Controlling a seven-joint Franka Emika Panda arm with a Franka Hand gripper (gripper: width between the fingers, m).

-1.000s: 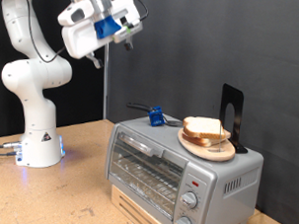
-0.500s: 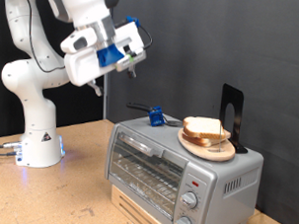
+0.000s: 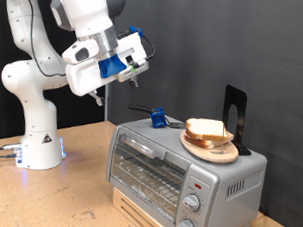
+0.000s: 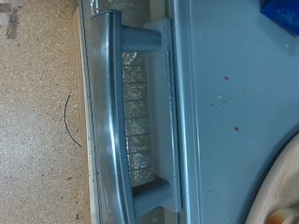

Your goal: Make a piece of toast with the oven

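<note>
The silver toaster oven (image 3: 185,170) is sitting on the wooden tabletop (image 3: 58,200) with its glass door closed. On its roof, two stacked slices of bread are lying on a round wooden plate (image 3: 212,148), beside a small blue object (image 3: 158,119). Further back, the hand (image 3: 141,71) is hanging in mid-air above the oven's left end, touching nothing; its fingers are spread. The wrist view is looking down on the door handle (image 4: 110,112).
</note>
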